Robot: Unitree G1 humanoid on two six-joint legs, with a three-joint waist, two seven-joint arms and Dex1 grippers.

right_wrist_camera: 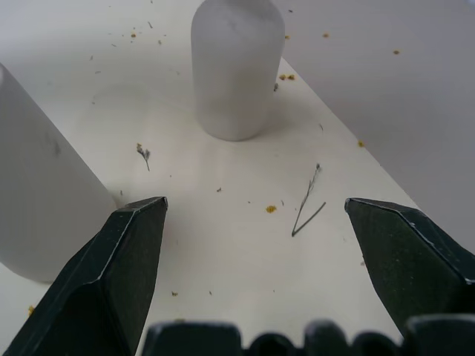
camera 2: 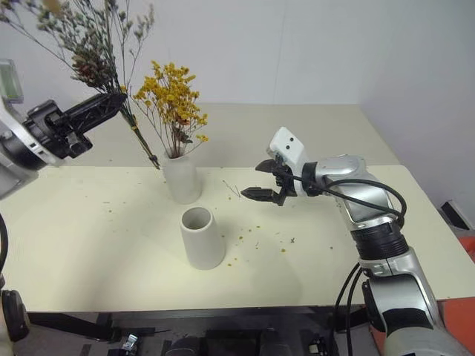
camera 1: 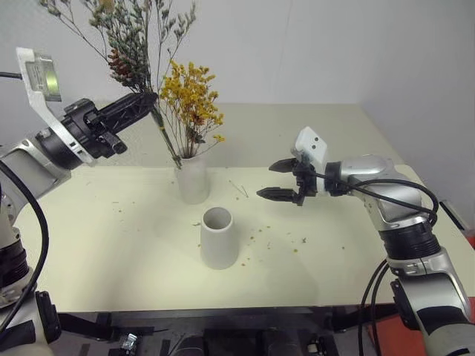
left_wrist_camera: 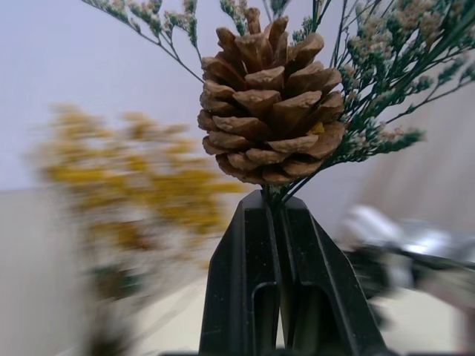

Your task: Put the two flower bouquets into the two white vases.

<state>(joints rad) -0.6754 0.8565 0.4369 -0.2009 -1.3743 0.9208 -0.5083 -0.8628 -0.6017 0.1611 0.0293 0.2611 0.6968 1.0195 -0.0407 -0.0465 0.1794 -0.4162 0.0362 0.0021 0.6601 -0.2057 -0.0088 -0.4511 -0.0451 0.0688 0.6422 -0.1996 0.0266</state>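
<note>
One grey-green bouquet [camera 1: 126,37] stands near-upright, stems down, clamped in left tool [camera 1: 152,99].

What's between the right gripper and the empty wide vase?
Bare tabletop with a few yellow crumbs between the right gripper and the wide vase, seen in the left eye view. Nothing stands in the way.

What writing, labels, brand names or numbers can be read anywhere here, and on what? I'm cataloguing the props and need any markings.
None: no readable text.
The bottle vase, the wide vase, the table and the wall are plain.
The left gripper, holding the green bouquet, and the right gripper bear no legible marking.
</note>
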